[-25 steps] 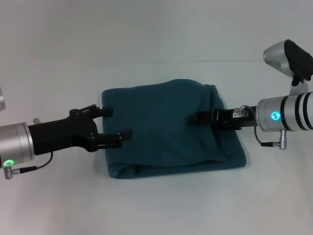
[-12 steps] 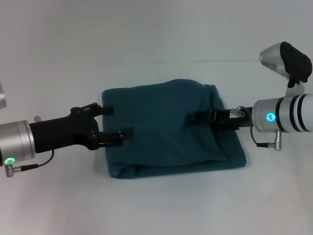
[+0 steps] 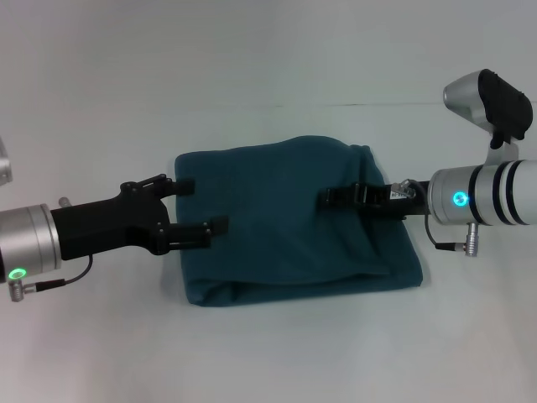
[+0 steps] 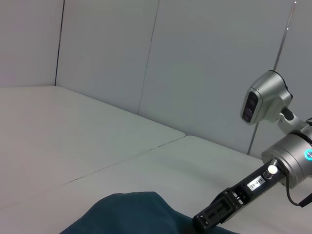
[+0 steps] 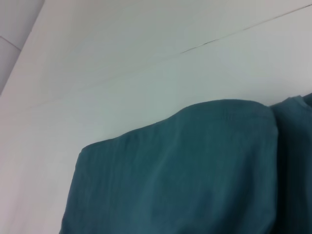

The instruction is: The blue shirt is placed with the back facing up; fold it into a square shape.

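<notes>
The blue shirt [image 3: 285, 222] lies on the white table [image 3: 268, 75], already folded into a rough rectangle several layers thick, with its layered edges showing along the side nearest the robot and a rounded fold at the far right corner; the left gripper [image 3: 200, 206] sits at the shirt's left edge, its two black fingers [image 3: 210, 226] spread apart and released, one finger at the far part of that edge and the other reaching a little way over the cloth, with nothing held between them; the right gripper [image 3: 329, 198] reaches in from the shirt's right side and lies over the cloth near its middle, its fingers part open but seen edge-on as one narrow black bar, though whether any cloth is pinched in them cannot be told; in the left wrist view the shirt [image 4: 131, 214] shows as a dark mound with the right gripper [image 4: 207, 219] lying on it; in the right wrist view the shirt [image 5: 180, 170] fills the near part, with bare table [image 5: 122, 53] beyond it.
</notes>
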